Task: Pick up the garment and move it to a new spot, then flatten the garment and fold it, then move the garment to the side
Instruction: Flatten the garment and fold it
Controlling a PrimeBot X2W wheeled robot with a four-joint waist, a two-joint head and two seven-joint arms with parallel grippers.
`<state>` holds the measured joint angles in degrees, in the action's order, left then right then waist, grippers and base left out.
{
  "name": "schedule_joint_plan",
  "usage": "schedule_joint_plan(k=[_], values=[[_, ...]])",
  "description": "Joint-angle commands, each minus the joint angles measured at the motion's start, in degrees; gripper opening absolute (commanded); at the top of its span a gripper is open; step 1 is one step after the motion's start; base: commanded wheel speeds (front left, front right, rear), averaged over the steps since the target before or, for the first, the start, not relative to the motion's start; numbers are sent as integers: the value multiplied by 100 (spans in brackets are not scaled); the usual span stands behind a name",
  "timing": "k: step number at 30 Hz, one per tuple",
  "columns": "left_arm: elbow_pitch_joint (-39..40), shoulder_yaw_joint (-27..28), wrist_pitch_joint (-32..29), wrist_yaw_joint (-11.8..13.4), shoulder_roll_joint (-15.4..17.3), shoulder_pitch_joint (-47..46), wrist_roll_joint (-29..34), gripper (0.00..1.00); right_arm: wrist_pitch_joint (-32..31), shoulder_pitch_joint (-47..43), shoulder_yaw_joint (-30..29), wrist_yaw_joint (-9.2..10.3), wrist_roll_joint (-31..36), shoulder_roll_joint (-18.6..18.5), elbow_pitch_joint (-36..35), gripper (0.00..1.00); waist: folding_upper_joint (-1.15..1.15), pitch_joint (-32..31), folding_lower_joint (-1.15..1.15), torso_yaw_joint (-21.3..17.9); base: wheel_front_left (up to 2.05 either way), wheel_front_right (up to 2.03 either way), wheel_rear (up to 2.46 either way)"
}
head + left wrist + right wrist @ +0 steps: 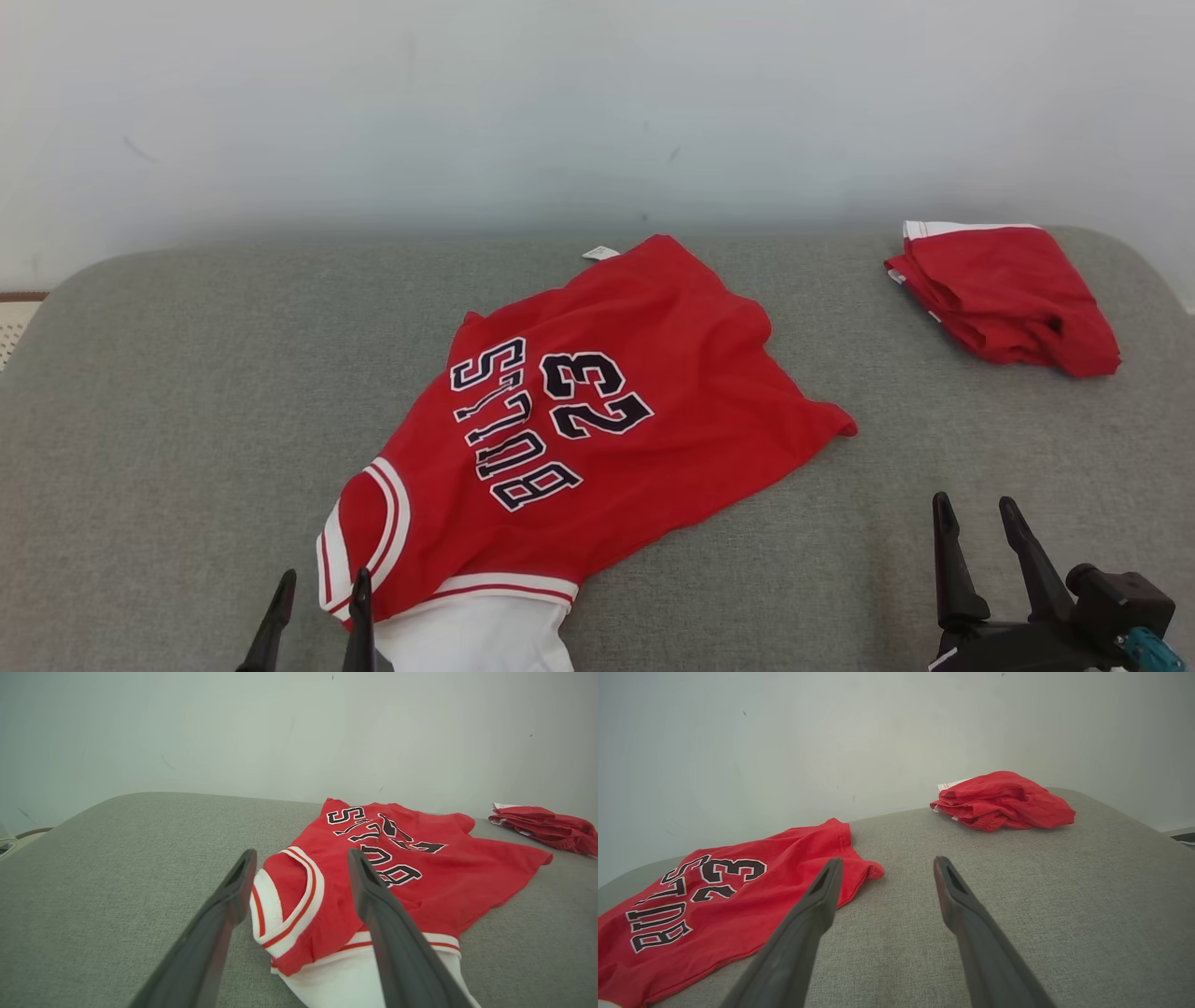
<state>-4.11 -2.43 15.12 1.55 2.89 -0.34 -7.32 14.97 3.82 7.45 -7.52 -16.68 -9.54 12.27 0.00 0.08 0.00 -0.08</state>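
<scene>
The garment is a red jersey with "BULLS 23" in dark letters and white-and-red trim, lying rumpled and skewed in the middle of the grey padded surface; it also appears in the left wrist view and the right wrist view. Its white-trimmed shoulder end lies nearest me. My left gripper is open at the bottom left, its fingers straddling the trimmed armhole without gripping it. At the lower right my right gripper hangs open over bare cushion, well right of the jersey's hem corner.
A second red garment, bunched up with a white edge, sits at the far right of the grey cushion; it shows ahead in the right wrist view. A pale wall rises behind the surface. The cushion's corners are rounded.
</scene>
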Motion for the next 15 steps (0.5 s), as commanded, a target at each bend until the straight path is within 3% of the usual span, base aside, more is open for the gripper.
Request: schedule_joint_plan(k=[1,9,15], values=[[-35,0,6,-22,2,-30,-24,100,25,-45,-1,7,-26,-5,25,100,0,11,0,27,0,0,0],[-284,-341,6,-135,0,161,-150,100,25,360,127,7,32,-253,283,100,0,166,0,180,0,0,0],[-639,-790,5,-183,3,294,-364,100,25,998,333,7,-7,-483,854,100,0,346,0,284,0,0,0]])
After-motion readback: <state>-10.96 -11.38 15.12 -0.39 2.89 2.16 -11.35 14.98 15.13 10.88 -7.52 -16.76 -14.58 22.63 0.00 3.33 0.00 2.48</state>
